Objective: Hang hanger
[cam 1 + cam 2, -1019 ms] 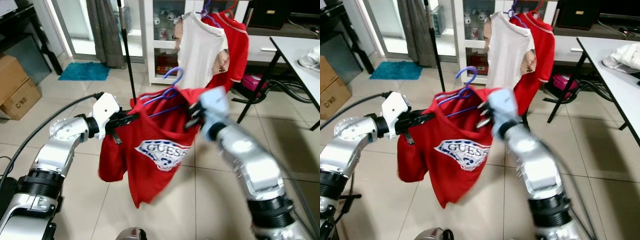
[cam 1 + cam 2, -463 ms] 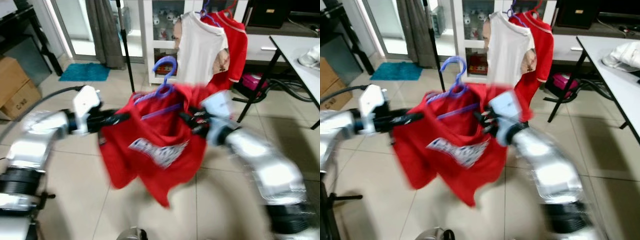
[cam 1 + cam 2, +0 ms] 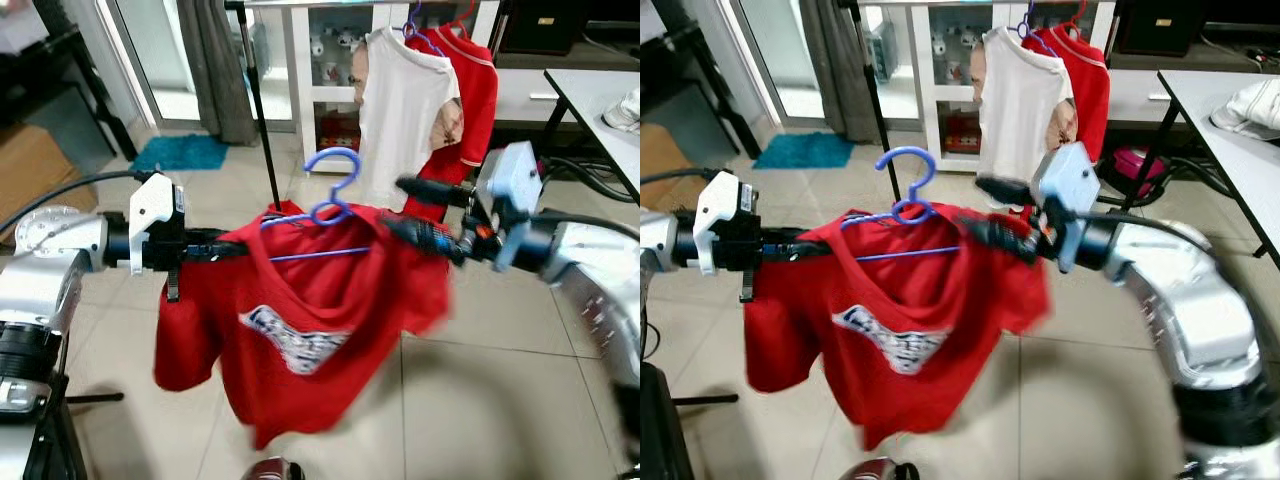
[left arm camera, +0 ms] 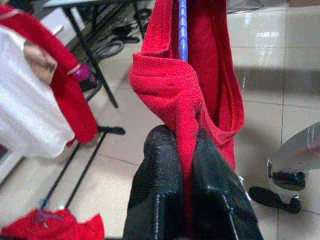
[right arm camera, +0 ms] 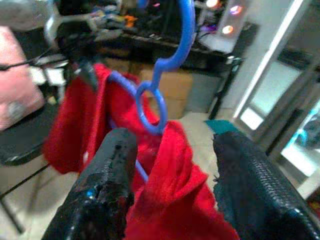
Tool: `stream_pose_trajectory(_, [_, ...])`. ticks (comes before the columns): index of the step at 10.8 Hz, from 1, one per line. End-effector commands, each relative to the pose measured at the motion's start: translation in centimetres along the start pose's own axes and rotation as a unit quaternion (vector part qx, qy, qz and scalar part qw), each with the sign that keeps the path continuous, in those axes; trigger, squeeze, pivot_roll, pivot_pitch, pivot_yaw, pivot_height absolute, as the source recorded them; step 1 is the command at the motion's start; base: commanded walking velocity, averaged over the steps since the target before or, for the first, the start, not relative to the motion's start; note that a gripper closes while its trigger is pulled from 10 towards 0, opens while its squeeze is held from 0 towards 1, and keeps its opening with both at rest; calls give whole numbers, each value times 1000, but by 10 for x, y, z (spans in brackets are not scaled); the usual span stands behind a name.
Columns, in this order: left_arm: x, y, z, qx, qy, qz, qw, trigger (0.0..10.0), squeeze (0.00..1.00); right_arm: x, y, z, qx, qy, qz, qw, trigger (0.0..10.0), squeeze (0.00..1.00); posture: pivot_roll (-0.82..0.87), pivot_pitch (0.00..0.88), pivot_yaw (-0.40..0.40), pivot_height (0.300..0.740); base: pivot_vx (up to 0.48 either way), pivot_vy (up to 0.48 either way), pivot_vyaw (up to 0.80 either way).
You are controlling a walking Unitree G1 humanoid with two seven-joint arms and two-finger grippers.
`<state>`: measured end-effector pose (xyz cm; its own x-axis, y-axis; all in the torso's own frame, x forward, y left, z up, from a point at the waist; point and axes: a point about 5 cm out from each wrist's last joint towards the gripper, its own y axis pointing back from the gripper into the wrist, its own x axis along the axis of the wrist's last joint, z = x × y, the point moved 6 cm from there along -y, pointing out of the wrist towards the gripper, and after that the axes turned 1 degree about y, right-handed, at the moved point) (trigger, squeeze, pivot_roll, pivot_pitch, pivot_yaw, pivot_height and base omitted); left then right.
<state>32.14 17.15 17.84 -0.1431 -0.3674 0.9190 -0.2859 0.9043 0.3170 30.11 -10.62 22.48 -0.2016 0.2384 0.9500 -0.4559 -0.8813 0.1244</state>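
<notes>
**Now the hanger rides level as we lift toward the rail**

At left, our left gripper (image 3: 215,246) is pinched shut on the shoulder of the red T-shirt (image 3: 300,320), the cloth squeezed between its fingers (image 4: 165,200). Compared with a second ago, the shirt has risen and spread out flat between our arms, and the blue hanger (image 3: 325,205) inside it now stands with its hook upright rather than tilted. At right, our right gripper (image 3: 405,205) has let go of the other shoulder; its fingers (image 5: 115,165) stand spread apart, just beside the collar. We judge the hook is nearly ready for the clothes rail (image 3: 300,3), where a white shirt (image 3: 405,110) already hangs.
</notes>
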Motion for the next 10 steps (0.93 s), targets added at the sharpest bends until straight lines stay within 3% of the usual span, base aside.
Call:
stream_pose_trajectory(1, [15,-2,1,-15,-32,18,999,0,0,2,-3,-3,31,10,3,999,10000,0,-58,0,120,740,0,0,0])
stream_pose_trajectory(4, [21,-10,8,-31,-50,35,998,0,0,-2,-20,2,61,18,-6,998,10000,0,-51,0,109,740,0,0,0])
stream_pose_trajectory(6, [21,-12,11,-34,-52,39,997,0,0,-1,-29,-5,90,16,3,996,10000,0,-49,0,101,740,0,0,0])
stream_pose_trajectory(7, [20,-12,12,-32,-51,40,997,0,0,1,-31,-12,117,6,8,993,3059,0,-50,0,94,740,0,0,0])
stream_pose_trajectory(8, [18,-12,11,-26,-48,39,998,0,0,1,-31,-16,133,2,10,991,0,0,-51,0,90,740,0,0,0])
stream_pose_trajectory(10, [12,-8,6,-5,-38,33,999,0,0,3,-29,-22,161,-9,13,987,0,0,-58,0,86,740,0,0,0])
